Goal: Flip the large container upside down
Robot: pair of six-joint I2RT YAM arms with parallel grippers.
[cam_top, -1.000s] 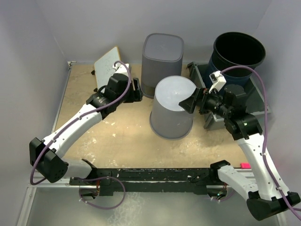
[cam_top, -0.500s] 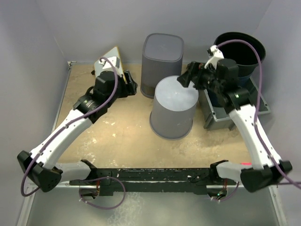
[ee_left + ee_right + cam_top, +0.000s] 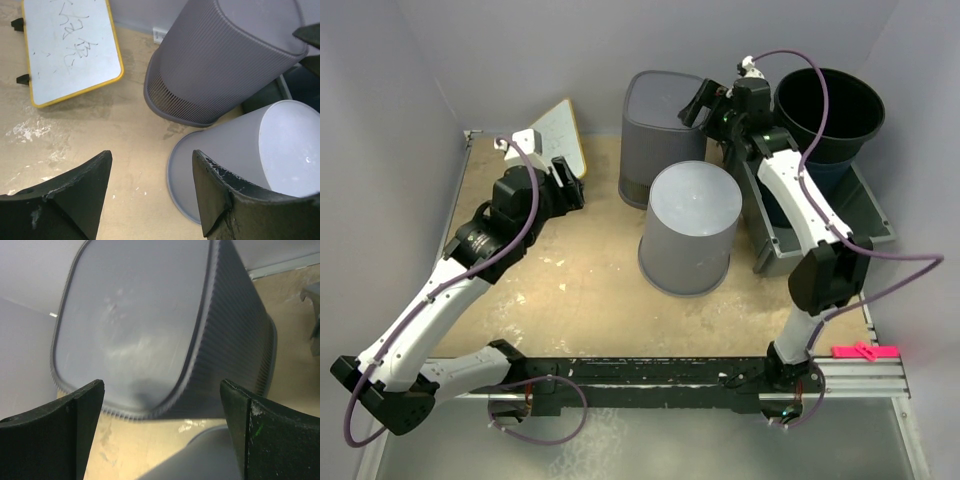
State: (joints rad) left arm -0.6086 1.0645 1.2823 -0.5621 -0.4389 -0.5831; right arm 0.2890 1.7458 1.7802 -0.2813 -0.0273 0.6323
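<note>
A pale round bin stands mid-bench, apparently mouth down, just in front of a darker ribbed bin that also shows its closed base on top. The left claw hangs partly open and empty to the left, and the right claw is spread wide, empty, above the ribbed bin. The turn looks done, so the next move is for the right claw to shift the ribbed bin. The only writing is unreadable scribbles on a yellow-framed whiteboard; no brand shows.
</note>
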